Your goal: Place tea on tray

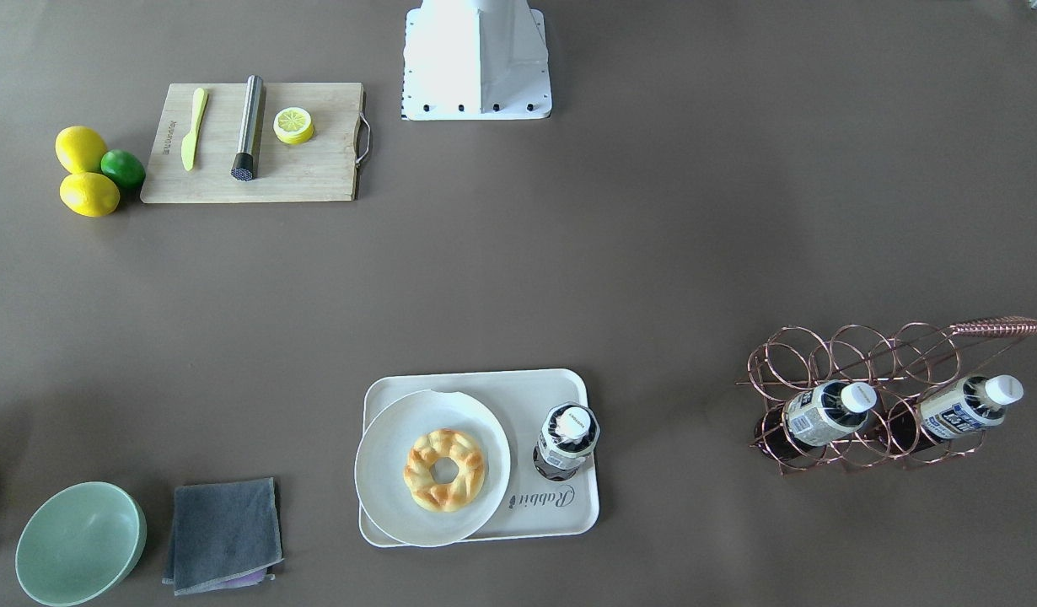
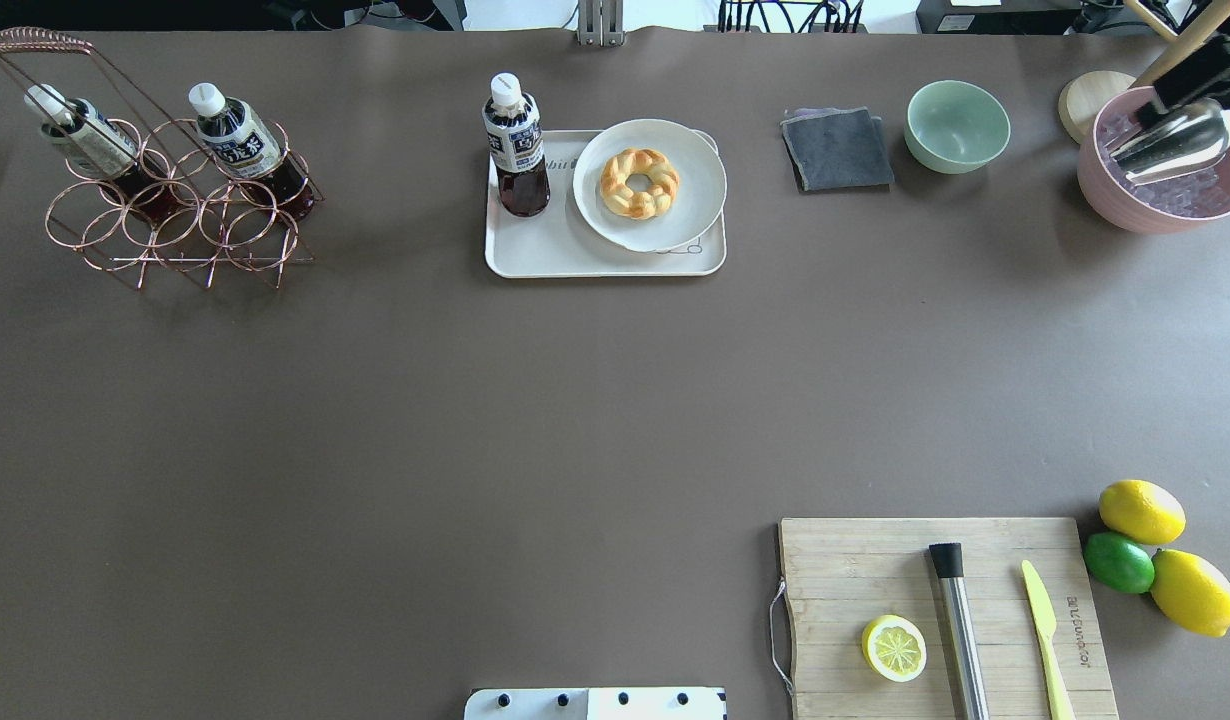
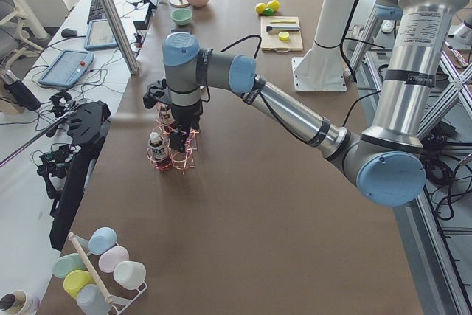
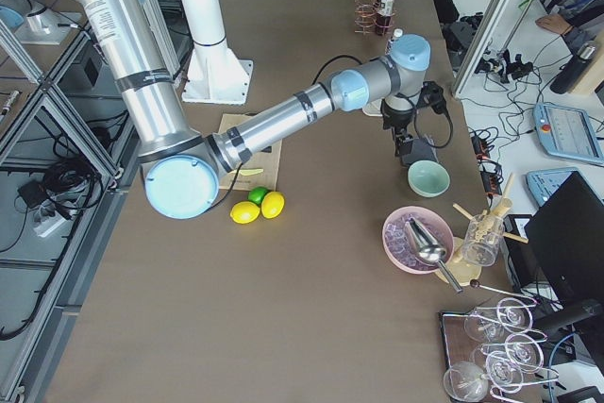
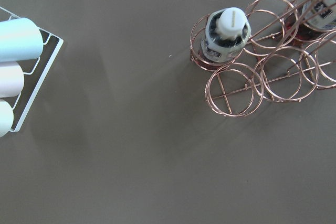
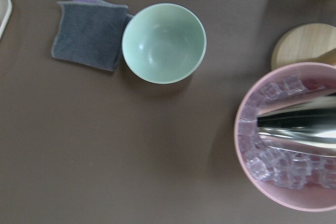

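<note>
On the surface (image 2: 375,400), the tray (image 2: 575,262) lies between the 2 end effectors, well apart from each. The left end effector (image 3: 182,127) seems to hang over the copper rack (image 2: 175,225), the right end effector (image 4: 412,143) near the green bowl (image 2: 958,125). Whether either is clenched, I cannot tell. 1 tea (image 2: 516,150) stands upright on the tray.

Silver tubular arms (image 3: 295,112), pale-blue joint caps (image 3: 181,48), white pedestal base (image 1: 476,59) with a row of dark screws (image 1: 460,108).
</note>
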Robot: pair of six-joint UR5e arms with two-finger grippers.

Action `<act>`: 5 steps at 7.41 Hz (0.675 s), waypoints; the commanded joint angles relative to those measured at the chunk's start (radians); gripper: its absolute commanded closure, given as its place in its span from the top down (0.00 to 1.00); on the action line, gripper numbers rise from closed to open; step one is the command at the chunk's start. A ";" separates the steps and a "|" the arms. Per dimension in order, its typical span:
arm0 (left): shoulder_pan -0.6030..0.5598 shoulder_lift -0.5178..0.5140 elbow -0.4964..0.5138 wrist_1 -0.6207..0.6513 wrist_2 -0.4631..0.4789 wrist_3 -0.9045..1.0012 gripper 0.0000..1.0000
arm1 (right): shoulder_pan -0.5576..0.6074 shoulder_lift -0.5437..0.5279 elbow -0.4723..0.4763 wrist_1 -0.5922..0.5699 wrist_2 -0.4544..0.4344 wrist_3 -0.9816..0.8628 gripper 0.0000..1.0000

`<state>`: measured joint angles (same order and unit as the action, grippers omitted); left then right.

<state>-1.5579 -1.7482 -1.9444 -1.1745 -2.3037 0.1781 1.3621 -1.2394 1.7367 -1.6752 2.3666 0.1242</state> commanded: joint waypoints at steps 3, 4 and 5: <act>-0.005 0.102 0.050 -0.109 -0.005 0.031 0.97 | 0.308 -0.153 -0.145 -0.121 -0.012 -0.635 1.00; -0.005 0.101 0.056 -0.108 -0.005 0.030 0.97 | 0.308 -0.153 -0.144 -0.121 -0.012 -0.637 1.00; -0.005 0.101 0.064 -0.109 -0.002 0.030 0.97 | 0.308 -0.155 -0.144 -0.121 -0.014 -0.635 1.00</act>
<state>-1.5638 -1.6481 -1.8915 -1.2818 -2.3084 0.2088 1.6612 -1.3892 1.5950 -1.7938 2.3558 -0.4991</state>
